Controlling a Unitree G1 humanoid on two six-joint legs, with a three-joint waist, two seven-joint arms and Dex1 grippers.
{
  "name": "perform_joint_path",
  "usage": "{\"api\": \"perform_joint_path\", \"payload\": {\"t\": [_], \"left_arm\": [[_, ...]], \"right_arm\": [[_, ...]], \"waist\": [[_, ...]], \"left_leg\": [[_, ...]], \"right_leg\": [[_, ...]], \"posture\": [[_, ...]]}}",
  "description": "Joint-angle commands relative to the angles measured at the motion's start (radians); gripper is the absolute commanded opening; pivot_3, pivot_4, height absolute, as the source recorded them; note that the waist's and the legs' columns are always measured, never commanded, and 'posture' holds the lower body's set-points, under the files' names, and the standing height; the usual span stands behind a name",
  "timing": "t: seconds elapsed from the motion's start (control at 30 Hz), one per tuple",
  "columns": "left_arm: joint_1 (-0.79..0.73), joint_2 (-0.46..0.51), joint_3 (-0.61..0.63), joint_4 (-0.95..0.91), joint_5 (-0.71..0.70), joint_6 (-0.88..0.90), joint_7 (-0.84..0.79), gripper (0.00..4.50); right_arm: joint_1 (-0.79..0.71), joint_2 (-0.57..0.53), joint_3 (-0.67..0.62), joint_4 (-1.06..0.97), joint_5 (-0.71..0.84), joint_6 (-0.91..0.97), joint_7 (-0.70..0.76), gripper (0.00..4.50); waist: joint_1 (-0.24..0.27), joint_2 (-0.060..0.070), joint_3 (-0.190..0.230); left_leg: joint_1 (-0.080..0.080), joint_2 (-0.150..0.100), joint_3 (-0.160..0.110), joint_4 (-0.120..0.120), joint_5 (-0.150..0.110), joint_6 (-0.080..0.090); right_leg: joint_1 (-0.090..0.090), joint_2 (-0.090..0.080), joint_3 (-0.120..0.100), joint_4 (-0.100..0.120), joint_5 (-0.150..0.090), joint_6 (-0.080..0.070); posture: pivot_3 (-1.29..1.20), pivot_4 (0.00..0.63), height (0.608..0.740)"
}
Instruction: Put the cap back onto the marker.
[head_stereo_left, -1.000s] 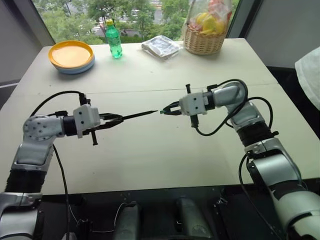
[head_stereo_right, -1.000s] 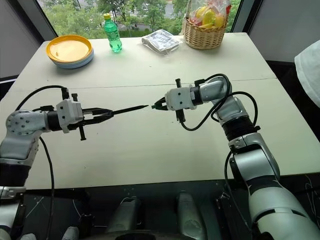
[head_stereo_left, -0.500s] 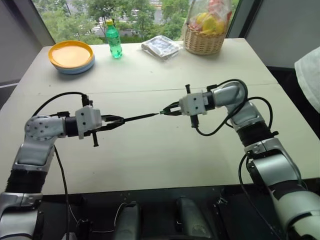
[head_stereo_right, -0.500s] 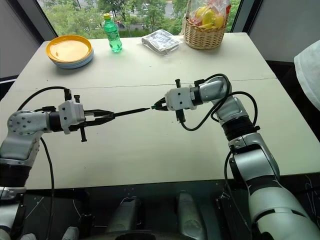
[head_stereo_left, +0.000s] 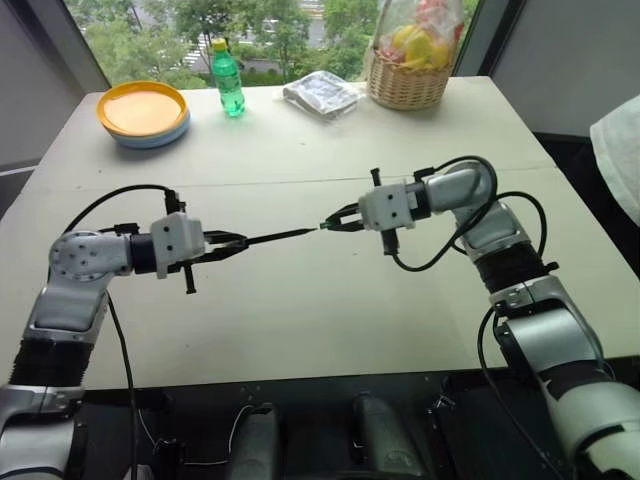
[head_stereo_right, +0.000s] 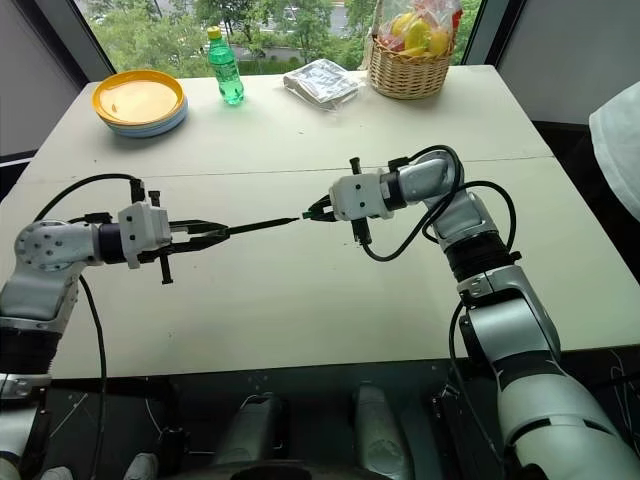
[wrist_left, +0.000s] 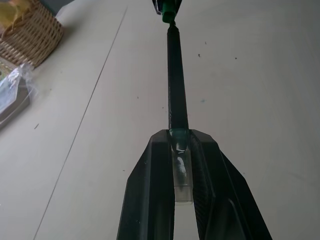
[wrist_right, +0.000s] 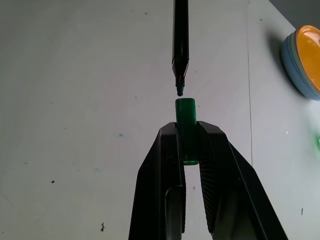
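Held level over the table's middle: long thin dark marker, pinched at its back end by left gripper. Tiny green plastic cap, squeezed in right gripper, faces its tip, just apart, lined up for pushing on.
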Motion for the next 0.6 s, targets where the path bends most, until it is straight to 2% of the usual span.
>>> {"api": "perform_joint_path", "payload": {"t": [0.03,0.6], "left_arm": [[-0.004,0.016,0.006,-0.027,-0.001,-0.01,0.005,0.0],[-0.006,0.017,0.006,-0.032,-0.006,0.0,0.014,0.0]], "right_arm": [[-0.003,-0.008,-0.005,-0.046,0.025,0.006,0.005,0.04],[0.006,-0.004,-0.002,-0.063,0.029,0.018,0.009,0.04]], "waist": [[0.0,0.0,0.0],[0.0,0.0,0.0]], "left_leg": [[0.0,0.0,0.0,0.0,0.0,0.0],[0.0,0.0,0.0,0.0,0.0,0.0]], "right_leg": [[0.0,0.0,0.0,0.0,0.0,0.0],[0.0,0.0,0.0,0.0,0.0,0.0]], "posture": [[0.0,0.15,0.74],[0.0,0.15,0.74]]}}
